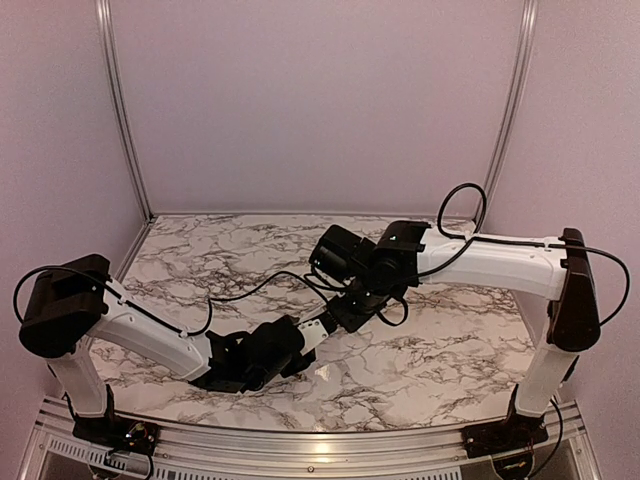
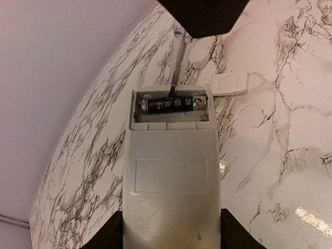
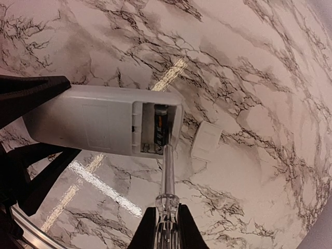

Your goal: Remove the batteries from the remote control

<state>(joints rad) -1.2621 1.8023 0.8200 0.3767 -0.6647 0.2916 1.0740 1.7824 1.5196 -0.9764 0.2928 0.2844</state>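
Note:
My left gripper (image 2: 171,231) is shut on the near end of the white remote control (image 2: 171,176), held back side up with its battery bay open. One dark battery (image 2: 174,105) lies in the bay; it also shows in the right wrist view (image 3: 160,127). The slot beside it looks empty, and no gold-brown battery is in view. My right gripper (image 3: 167,225) is shut on a clear-handled screwdriver (image 3: 167,171), whose metal tip is in the bay, at the middle of the battery's long side. In the top view both grippers (image 1: 300,345) (image 1: 345,310) meet at the table's middle.
The white battery cover (image 2: 230,84) lies loose on the marble table just beyond the remote's open end; it also shows in the right wrist view (image 3: 206,140). Pale walls with metal rails enclose the table at the back and sides.

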